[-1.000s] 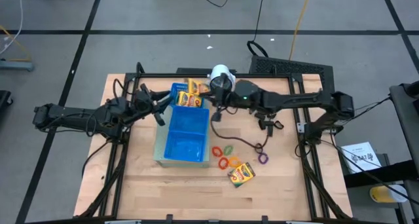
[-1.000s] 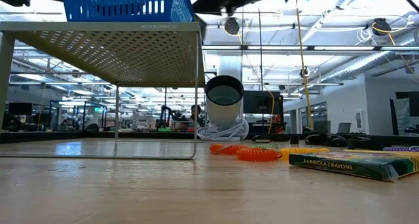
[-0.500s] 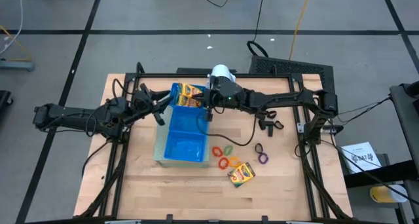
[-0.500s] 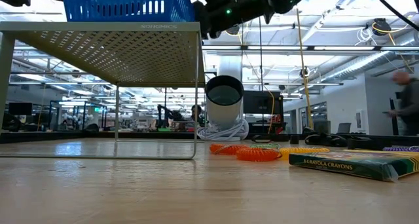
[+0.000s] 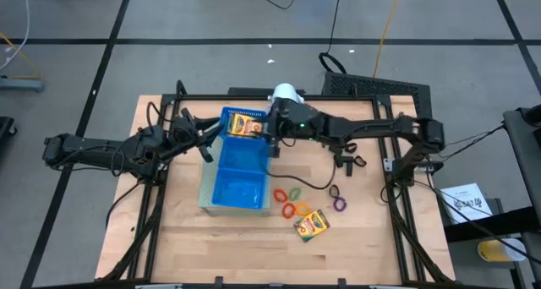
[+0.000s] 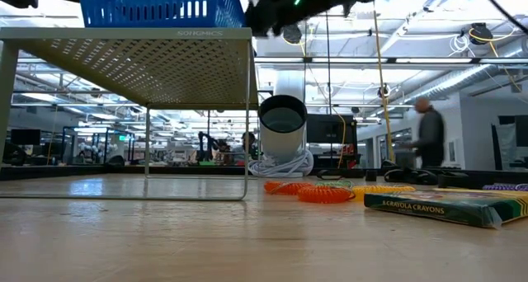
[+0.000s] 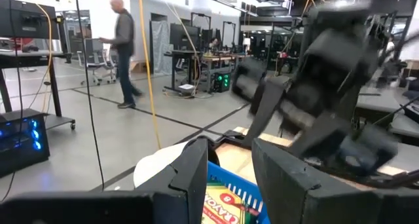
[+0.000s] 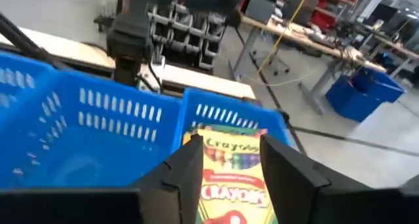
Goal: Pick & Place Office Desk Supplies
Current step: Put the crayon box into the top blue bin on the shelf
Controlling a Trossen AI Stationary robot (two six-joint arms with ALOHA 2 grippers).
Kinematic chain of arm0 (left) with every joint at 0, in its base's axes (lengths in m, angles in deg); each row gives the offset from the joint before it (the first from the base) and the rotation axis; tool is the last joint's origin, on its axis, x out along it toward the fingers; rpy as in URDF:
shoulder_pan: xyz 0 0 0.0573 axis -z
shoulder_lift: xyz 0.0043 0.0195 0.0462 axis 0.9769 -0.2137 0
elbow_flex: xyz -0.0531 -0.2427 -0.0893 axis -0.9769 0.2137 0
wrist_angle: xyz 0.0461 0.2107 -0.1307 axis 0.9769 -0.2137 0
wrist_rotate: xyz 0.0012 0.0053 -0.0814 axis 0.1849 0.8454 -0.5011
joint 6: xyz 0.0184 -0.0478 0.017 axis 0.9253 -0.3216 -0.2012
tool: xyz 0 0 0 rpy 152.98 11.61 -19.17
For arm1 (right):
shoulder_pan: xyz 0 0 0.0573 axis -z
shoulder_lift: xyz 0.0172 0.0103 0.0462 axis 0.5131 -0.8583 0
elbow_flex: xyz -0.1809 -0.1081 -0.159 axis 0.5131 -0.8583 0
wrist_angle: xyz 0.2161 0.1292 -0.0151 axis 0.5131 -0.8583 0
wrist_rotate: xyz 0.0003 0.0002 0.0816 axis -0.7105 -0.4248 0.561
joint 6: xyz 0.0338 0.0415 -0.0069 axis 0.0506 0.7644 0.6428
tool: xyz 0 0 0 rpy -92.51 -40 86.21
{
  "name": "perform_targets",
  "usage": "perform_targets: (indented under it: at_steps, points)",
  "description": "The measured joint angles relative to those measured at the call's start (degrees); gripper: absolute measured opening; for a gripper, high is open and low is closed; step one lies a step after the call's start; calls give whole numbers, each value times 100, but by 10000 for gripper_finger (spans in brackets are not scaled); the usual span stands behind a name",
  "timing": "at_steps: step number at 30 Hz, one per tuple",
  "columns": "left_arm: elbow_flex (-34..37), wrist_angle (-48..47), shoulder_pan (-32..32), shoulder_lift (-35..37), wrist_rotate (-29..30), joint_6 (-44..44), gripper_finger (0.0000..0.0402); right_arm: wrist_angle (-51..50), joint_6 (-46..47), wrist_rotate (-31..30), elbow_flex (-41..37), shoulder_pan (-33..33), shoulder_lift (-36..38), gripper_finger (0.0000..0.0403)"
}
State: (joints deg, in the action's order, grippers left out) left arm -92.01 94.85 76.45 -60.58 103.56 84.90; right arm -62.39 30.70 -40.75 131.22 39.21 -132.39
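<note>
Yellow-and-green shows you where things stand. From above, your right tool [image 5: 272, 130] sits at the far end of the blue tray [image 5: 234, 188], right beside the crayon box [image 5: 246, 125] lying in the tray's far compartment. The two nearer compartments look bare blue. Your left tool [image 5: 205, 139] waits at the tray's left edge; from up here you cannot tell how its fingers stand. On the tabletop [image 5: 186, 238] to the right of the tray lie the coloured rings [image 5: 292, 203], a second crayon box [image 5: 311, 226] just beside them, a purple ring [image 5: 340, 204] farther right, and black clips [image 5: 347, 160] under the right arm. A white cylinder [image 5: 286, 94] stands at the far edge, next to the right wrist.

From table height, you see the tray up on a perforated metal shelf [image 6: 132, 55], the orange rings [image 6: 325, 194] and the second crayon box flat on the wood, and the cylinder behind them. A person stands far back in the room.

Left wrist view — that tool's fingers [image 7: 190, 175] stand apart with nothing between them, above the tray's rim and a box inside it.

Right wrist view — its fingers [image 8: 186, 168] are spread, the crayon box lying in the compartment between and just beyond them, not pinched.
</note>
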Motion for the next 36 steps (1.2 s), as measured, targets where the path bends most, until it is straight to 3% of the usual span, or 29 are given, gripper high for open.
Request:
perform_targets:
  at_steps: [6, 12, 16, 26, 36]
  points:
    - [0, -73, 0, 0, -4, 0, 129, -2375, 248, 19, 10, -550, 1245, 155]
    - [0, -72, 0, 0, -9, 3, 129, -3989, 1953, 234, -104, -1360, 2172, 155]
    - [0, -70, 0, 0, -9, 4, 129, -3751, 2892, 757, -706, -1981, 2533, 152]
    - [0, -68, 0, -9, -11, -353, 129, -1277, 3898, 1255, -3233, -2916, 2501, 150]
    - [0, -161, 2, -9, -289, -977, 129, -174, 7186, 1200, -5295, -2938, 2464, 159]
